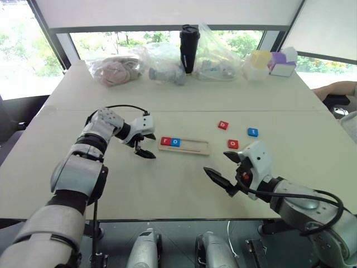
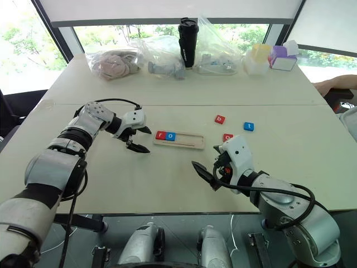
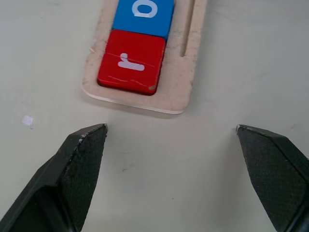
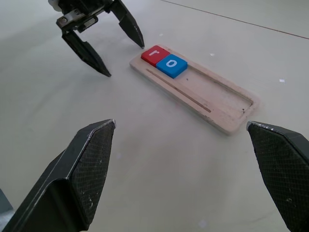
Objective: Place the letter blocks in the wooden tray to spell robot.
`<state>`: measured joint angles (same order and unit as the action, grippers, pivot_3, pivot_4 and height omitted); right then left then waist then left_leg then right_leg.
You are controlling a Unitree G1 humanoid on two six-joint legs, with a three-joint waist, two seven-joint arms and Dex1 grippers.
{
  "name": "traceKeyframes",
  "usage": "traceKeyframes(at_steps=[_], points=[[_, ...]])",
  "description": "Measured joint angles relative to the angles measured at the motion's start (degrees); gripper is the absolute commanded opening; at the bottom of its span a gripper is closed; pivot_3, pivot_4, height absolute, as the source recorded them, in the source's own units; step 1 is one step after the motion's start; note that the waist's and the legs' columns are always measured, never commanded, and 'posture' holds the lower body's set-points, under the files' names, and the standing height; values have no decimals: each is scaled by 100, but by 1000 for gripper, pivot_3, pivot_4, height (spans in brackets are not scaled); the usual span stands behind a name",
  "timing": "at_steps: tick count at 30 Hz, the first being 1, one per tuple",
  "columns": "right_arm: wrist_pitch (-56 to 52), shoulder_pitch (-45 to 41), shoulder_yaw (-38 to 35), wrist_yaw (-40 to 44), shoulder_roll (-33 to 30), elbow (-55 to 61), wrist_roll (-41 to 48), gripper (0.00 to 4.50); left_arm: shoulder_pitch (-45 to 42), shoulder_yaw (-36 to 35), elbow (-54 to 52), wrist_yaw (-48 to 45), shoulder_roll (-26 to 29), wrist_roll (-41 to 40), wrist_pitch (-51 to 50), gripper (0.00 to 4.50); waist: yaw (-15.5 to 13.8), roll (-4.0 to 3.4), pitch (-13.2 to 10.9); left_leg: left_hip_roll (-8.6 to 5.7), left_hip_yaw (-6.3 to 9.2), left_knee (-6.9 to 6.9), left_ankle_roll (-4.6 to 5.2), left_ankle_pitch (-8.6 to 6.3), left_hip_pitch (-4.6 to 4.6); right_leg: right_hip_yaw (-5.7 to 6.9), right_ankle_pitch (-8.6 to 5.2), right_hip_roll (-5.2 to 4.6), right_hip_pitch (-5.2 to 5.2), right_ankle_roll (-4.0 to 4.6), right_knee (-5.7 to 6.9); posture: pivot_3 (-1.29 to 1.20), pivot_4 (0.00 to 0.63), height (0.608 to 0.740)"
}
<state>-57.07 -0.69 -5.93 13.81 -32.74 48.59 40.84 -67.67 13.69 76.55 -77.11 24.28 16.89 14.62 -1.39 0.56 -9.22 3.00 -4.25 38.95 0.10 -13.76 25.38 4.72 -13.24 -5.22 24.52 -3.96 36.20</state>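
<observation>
On the pale table (image 1: pixel 167 190), just off the left end of the wooden tray (image 1: pixel 192 147), I see my left gripper (image 1: pixel 143 149) hanging with its two black fingers spread wide and nothing between them; its tips stand above the tabletop, apart from the tray. My right gripper (image 1: pixel 223 169) sits nearer to me, right of the tray's middle, jaws likewise wide apart and empty, pointing toward the tray.

Tray: a long, narrow slab of pale wood with rounded corners and a thin groove along one long side. Two letter blocks lie flat at its left end, touching each other: the red r block (image 3: pixel 132 62) outermost, then the blue o block (image 3: pixel 144 14). From the right wrist view I see the rest of the tray bare.

Three more tiles lie loose on the table beyond the tray's right end: the red b block (image 1: pixel 223 125), the blue t block (image 1: pixel 252 132), and the red o block (image 1: pixel 232 144), which lies nearest the tray.
</observation>
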Motion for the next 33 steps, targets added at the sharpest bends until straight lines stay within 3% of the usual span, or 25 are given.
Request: traceKeyframes(at_steps=[20,26,33], points=[[-8,724,4,-681,295,548,-16,4500,-228,28,97,813,-748,233,-55,4451,-96,1,0,-10,-4,1,4,-2,2,1,-2,-15,-6,-5,-7,0,150,740],[-7,748,-2,-788,295,577,-16,4500,-209,128,6,763,-826,321,-9,2596,-107,0,4,-6,2,2,5,-2,-7,7,-9,-25,-17,-15,-8,0,150,740],[-2,662,3,-783,292,562,-26,4500,-168,80,-27,792,-829,349,63,2519,-91,-3,5,-6,7,3,9,0,-8,7,-12,-34,-16,-20,-8,0,150,740]])
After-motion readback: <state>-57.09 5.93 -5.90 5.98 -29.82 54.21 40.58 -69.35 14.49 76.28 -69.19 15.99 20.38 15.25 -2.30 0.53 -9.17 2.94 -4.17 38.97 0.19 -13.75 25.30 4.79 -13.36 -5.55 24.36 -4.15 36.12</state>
